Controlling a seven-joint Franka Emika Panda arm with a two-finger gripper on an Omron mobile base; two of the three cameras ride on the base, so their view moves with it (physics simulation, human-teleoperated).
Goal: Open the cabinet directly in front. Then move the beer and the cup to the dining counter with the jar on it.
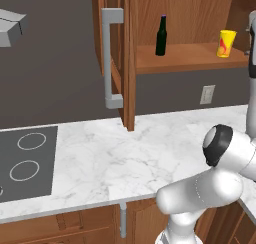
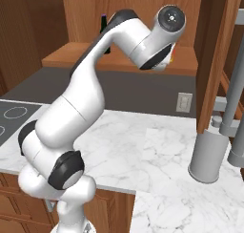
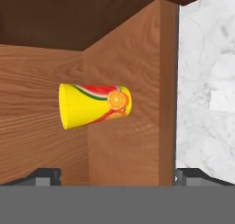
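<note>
The claw (image 3: 114, 177) stands with its two dark tips (image 3: 46, 176) spread wide apart, nothing between them. Straight ahead of it, well apart from the tips, sits the yellow cup (image 3: 94, 106), seen rolled sideways because the hand is turned. In the hand view open air lies all round the cup, with the wooden back wall behind it.

From the left base view the cabinet (image 1: 131, 58) is open, its door (image 1: 116, 63) swung out edge-on with the grey handle (image 1: 112, 58) facing out. The cup (image 1: 226, 43) stands upright on the shelf (image 1: 185, 58) near its right end, close to the front edge. The beer (image 1: 161, 36) stands upright further left on the same shelf, well apart from the cup, with bare shelf between them.

Below the shelf edge runs a dark wall with a socket (image 1: 207, 94), then the marble worktop (image 1: 120, 158), wide and bare up to the cooktop (image 1: 25, 163) on the left.

In the right base view the arm's wrist and upper forearm sit in front of the shelf, covering most of the bottle (image 2: 103, 24).
</note>
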